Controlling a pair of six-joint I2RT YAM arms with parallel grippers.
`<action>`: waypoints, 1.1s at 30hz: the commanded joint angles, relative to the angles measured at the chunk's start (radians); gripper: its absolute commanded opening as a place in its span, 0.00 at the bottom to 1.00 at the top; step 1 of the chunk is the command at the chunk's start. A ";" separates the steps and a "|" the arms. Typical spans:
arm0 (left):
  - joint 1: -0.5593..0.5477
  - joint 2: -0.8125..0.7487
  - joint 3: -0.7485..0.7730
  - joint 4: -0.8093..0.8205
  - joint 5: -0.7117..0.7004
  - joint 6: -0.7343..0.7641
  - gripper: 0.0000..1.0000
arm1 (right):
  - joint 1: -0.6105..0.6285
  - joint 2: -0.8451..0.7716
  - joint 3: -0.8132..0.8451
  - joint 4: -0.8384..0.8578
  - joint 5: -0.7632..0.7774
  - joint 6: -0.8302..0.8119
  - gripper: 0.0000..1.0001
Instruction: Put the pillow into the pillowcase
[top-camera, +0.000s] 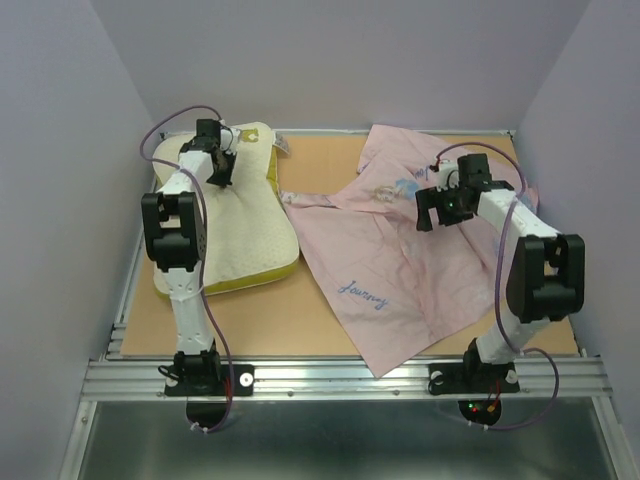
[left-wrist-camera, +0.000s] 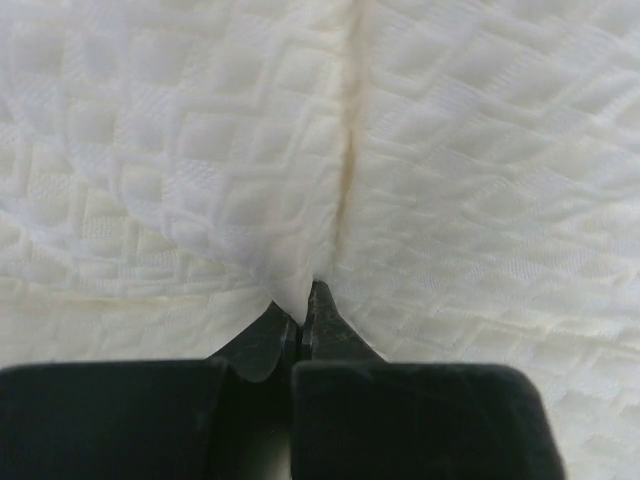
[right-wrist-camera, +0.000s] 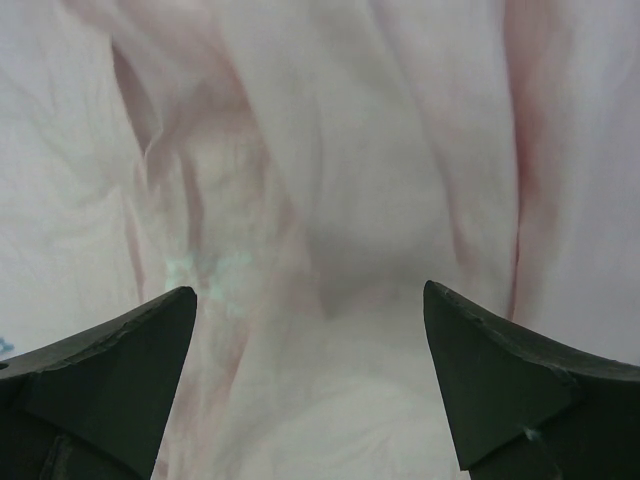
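We see a tan bench (top-camera: 330, 330) boxed in by pale walls, with both arms rising from its 6 o'clock edge.

The pillowcase (top-camera: 400, 270) is the largest thing on it. It lies pale pink side up, crumpled and creased, and spreads from the middle of the bench out to 3 o'clock. One corner hangs over the 6 o'clock edge. Blue script (top-camera: 363, 292) runs across its near half, and a faint bluish print sits towards its 12 o'clock end.

The pillow (top-camera: 250, 230) lies flat on the 9 o'clock side of the bench, just beside the pillowcase, and a thin pink strip of the case reaches to its 3 o'clock edge. It is cream-white and quilted, with a yellow band (top-camera: 245, 283) along its 6 o'clock edge and a small tag (top-camera: 283, 147) at its 1 o'clock corner.

The left arm leans over the pillow, and the left hand (top-camera: 218, 170) is down on the pillow's 12 o'clock part. In the wrist view its jaws are closed together on a pinched ridge of the quilted cover, and a crease runs away from the tips.

The right hand (top-camera: 432, 215) is over the pillowcase's 1 o'clock part with its jaws spread wide. Only rumpled pink cloth shows between them, and we cannot tell whether the tips touch it.
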 joint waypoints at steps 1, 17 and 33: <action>-0.007 -0.090 -0.034 -0.178 0.110 0.251 0.00 | 0.022 0.130 0.196 0.063 -0.013 0.002 1.00; 0.022 -0.322 -0.052 -0.394 0.329 0.792 0.00 | 0.206 0.718 0.739 0.094 0.217 0.103 0.84; 0.006 -0.689 -0.388 -0.456 0.412 1.035 0.00 | 0.202 1.022 1.222 0.109 0.271 0.206 0.82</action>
